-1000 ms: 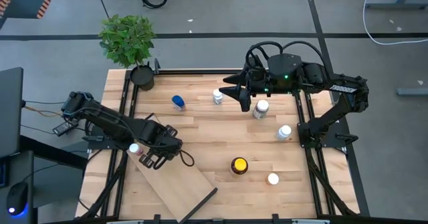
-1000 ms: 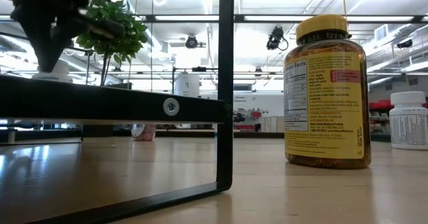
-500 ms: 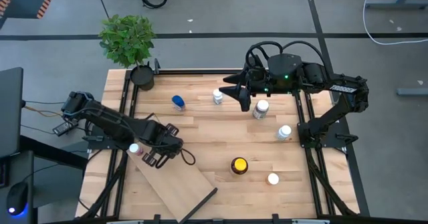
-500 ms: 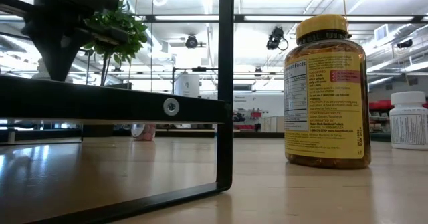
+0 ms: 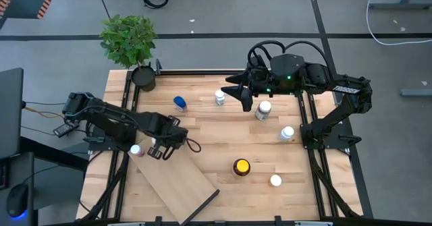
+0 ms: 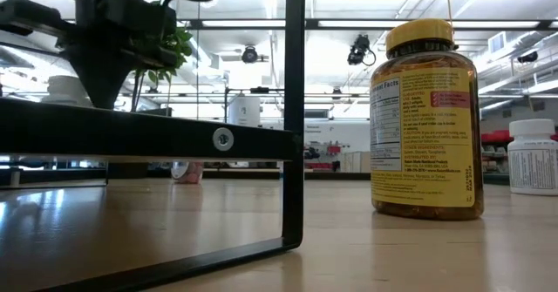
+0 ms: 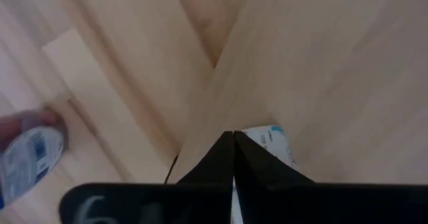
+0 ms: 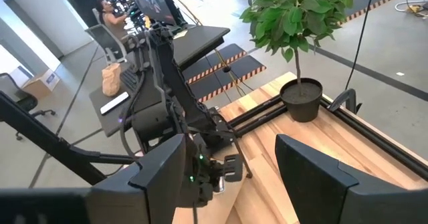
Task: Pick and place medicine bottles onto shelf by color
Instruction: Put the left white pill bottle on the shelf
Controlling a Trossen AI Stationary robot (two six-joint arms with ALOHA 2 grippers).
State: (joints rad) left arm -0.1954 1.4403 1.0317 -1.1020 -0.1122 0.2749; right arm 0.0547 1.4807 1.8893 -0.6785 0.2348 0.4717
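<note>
Bottles wait at the front of the table: a white-capped bottle [image 5: 275, 181] and, just behind it, the big amber bottle [image 5: 241, 166] with its yellow cap, both upright and well apart from either arm. To their left the shelf [image 5: 182, 184] lies slantwise. At its far end stands a small pinkish bottle [image 5: 135, 150], apparently already on the board.

The left claw [image 5: 160, 147] hangs over that same end, just beside the pinkish bottle, pinched closed on nothing. The next pick probably falls to it. It should rise straight up first so that it does not clip the pinkish bottle, and spread its fingers before coming down on anything. The blue-capped bottle [image 5: 179, 103], farther back, looks the closest target. It appears upright, so a square grip across its body would suit better than one on the cap.

The right claw [image 5: 233, 91] hovers at the back with fingers spread and empty, between two white-capped bottles [image 5: 219, 98] [image 5: 263, 109]. Another [image 5: 287, 133] stands nearer the right edge.

A potted plant [image 5: 144, 77] sits at the far left corner.
</note>
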